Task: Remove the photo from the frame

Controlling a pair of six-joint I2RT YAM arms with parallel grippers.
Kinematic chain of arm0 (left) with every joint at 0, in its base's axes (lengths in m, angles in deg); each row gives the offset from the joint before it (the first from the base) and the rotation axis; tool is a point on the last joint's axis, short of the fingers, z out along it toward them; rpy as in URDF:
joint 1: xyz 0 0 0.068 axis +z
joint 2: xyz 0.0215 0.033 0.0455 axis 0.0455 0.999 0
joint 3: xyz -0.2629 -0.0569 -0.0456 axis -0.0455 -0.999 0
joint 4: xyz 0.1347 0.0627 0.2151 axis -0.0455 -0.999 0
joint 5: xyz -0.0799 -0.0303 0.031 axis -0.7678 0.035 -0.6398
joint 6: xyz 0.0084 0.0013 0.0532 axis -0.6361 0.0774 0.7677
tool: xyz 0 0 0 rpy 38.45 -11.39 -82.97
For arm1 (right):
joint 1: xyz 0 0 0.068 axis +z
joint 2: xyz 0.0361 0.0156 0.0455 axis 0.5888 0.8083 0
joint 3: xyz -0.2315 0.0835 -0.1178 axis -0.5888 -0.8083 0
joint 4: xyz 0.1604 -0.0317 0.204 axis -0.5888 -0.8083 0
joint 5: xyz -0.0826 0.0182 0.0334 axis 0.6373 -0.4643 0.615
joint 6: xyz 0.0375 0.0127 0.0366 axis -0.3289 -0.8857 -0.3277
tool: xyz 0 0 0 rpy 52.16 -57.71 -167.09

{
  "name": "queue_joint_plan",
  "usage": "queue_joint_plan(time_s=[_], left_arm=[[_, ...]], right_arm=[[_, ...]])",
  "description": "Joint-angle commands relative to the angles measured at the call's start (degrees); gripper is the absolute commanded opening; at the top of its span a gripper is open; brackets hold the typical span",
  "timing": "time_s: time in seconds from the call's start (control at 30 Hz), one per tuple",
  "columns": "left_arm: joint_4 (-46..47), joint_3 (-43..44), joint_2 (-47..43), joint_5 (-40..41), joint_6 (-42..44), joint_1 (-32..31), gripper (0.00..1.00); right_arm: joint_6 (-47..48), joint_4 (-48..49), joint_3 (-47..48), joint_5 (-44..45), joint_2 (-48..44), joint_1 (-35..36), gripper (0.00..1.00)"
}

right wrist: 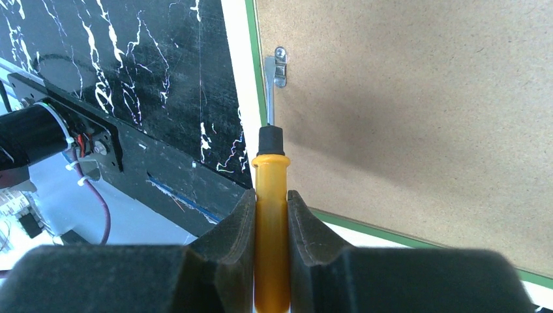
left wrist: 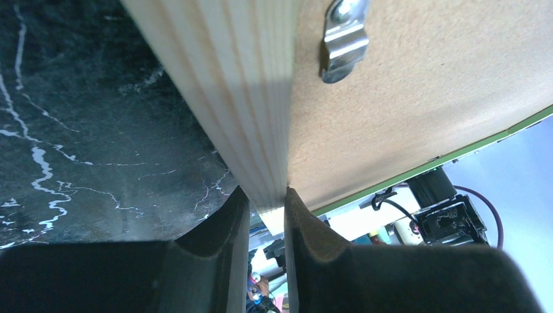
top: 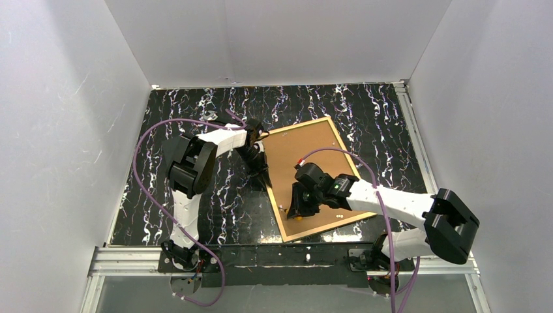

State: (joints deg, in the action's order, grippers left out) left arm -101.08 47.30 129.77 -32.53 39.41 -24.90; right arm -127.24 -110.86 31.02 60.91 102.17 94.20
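The frame (top: 297, 126) lies face down on the black marbled table, with its light wood back edges up. The plain brown backing board (top: 313, 163) fills it and hides the photo. My left gripper (top: 263, 176) is shut on the frame's left wooden edge (left wrist: 241, 98), with a metal clip (left wrist: 342, 39) just beyond it on the board (left wrist: 424, 85). My right gripper (top: 297, 210) is over the frame's near left corner, shut on a yellow-handled screwdriver (right wrist: 270, 215). The screwdriver's blade reaches a metal clip (right wrist: 279, 65) by the green-edged frame side (right wrist: 238, 78).
White walls enclose the table on three sides. An aluminium rail (top: 130, 259) and a black plate run along the near edge by the arm bases. Purple cables (top: 140, 153) loop off both arms.
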Motion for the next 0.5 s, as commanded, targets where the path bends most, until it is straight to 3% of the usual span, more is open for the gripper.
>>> queue_joint_plan(time_s=[0.0, 0.23, 0.47], left_arm=[[-6.1, -0.2, 1.1, -6.2, -1.5, 1.2, 0.0], [-6.2, -0.1, 1.0, -6.3, -1.4, 1.3, 0.0], [-6.2, -0.2, 0.7, -5.8, -1.5, 1.5, 0.0]], right_arm=[[-0.3, -7.6, 0.8, 0.0, -0.4, 0.5, 0.01], [-0.3, -11.8, 1.6, 2.5, -2.5, 1.1, 0.01], [0.0, -13.7, 0.5, 6.3, -15.2, 1.5, 0.01]])
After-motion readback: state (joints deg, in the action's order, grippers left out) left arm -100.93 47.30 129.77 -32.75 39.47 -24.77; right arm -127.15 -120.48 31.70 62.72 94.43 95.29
